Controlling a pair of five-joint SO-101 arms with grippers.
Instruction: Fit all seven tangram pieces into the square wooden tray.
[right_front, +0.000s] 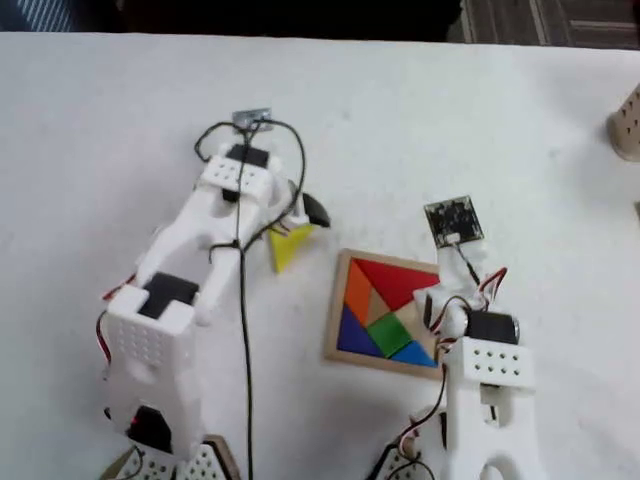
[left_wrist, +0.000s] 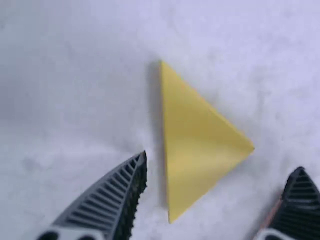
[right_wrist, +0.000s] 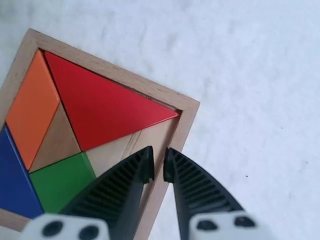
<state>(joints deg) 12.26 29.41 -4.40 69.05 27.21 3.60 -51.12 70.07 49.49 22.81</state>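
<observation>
Beside tray (right_front: 334, 312), yellow triangle (left_wrist: 195, 145), left claw (left_wrist: 221, 162) astride

Tray (right_wrist: 186, 107) is pale bare wood, grain visible. Yellow triangle (left_wrist: 197, 145) looks smooth and matt. Bench (left_wrist: 75, 75) is white, faintly grainy. Right tool (right_wrist: 158, 161) has ribbed black plastic fingers (right_wrist: 127, 182).

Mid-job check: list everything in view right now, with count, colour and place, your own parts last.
wooden tray: one, light wood, on the table right of centre.
pieces in the tray: six, namely red piece, orange piece, blue piece, green piece, light blue piece, plain wood piece; one corner bare.
yellow triangle: one, flat on the table left of the tray.
holed wooden object: one, beige, right table edge.
table: one, white.
left gripper: open, astride the yellow triangle.
right gripper: over the tray's bare corner.
</observation>
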